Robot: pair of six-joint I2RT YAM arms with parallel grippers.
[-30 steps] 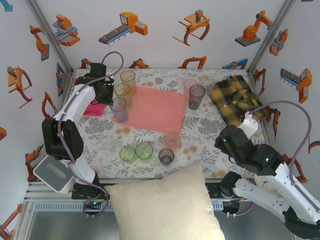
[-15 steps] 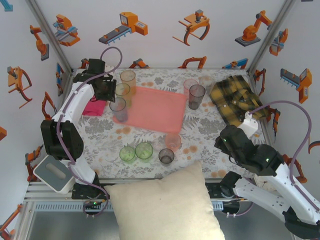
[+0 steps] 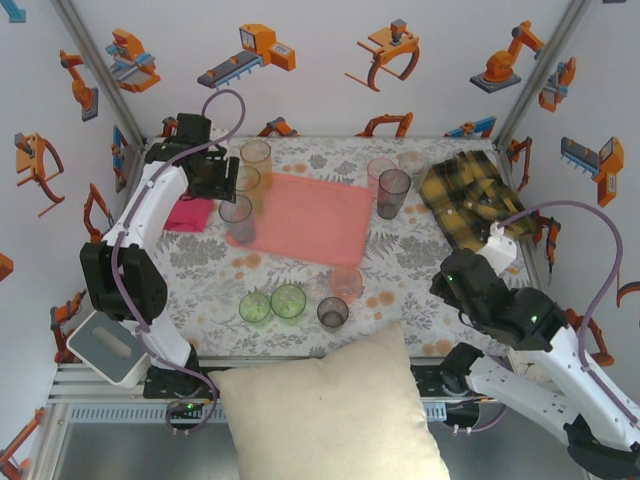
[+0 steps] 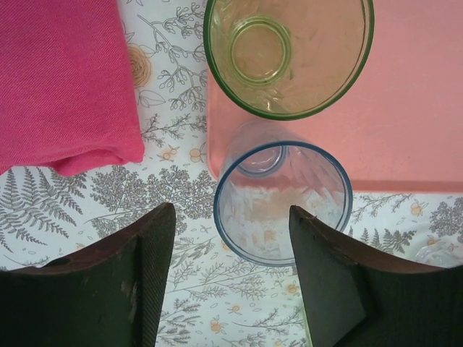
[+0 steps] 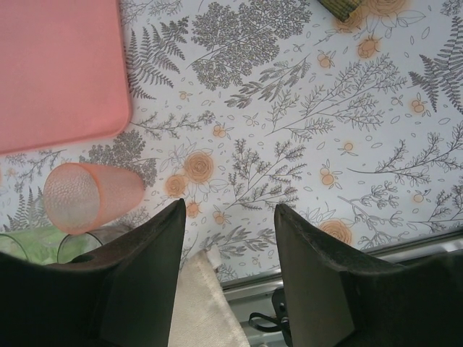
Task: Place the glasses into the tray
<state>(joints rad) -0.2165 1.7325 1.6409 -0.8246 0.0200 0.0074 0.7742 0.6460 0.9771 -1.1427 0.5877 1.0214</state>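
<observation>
By tray (image 4: pixel 405 108) corner: left end effector (image 4: pixel 231 217) spread, empty; right end effector (image 5: pixel 228 213) likewise.

The left tool (image 3: pixel 226 178) has spread its jaws, which were close together a second ago. They now stand wide apart, clear of the green glass (image 4: pixel 289 54). The arm's wrist has swung toward 12 o'clock, uncovering more of the magenta cloth (image 3: pixel 186 213) at 9 o'clock of the tray (image 3: pixel 310 220).
</observation>
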